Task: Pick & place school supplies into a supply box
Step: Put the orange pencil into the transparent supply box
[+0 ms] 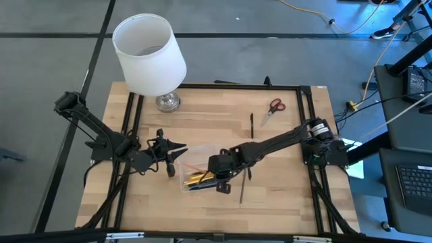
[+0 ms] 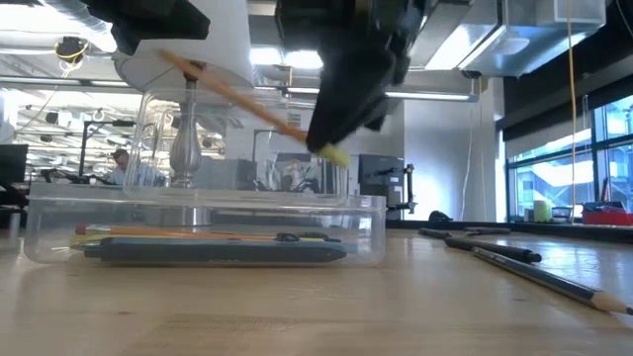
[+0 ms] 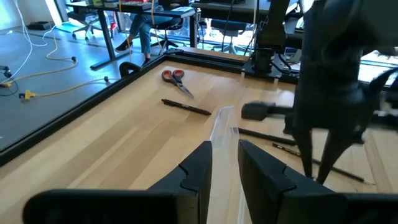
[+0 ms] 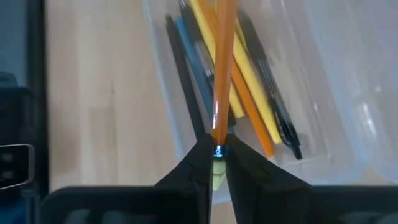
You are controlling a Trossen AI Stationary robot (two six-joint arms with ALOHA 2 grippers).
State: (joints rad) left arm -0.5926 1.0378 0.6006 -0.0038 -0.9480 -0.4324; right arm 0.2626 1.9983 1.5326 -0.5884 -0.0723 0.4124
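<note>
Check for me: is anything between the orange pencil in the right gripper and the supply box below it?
Nothing visible. The right gripper holds the orange pencil tilted over the open supply box; only pens and pencils already lie inside.

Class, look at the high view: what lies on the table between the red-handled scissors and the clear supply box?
One dark pen lies between scissors and supply box; otherwise bare wood.

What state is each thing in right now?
Right gripper: shut on orange pencil, above box.
Left gripper: partly open, empty.
Box: on table, open, holding several pens and pencils.
Scissors: closed, on table.
Black pen: on table, outside box.
Lamp: upright.
</note>
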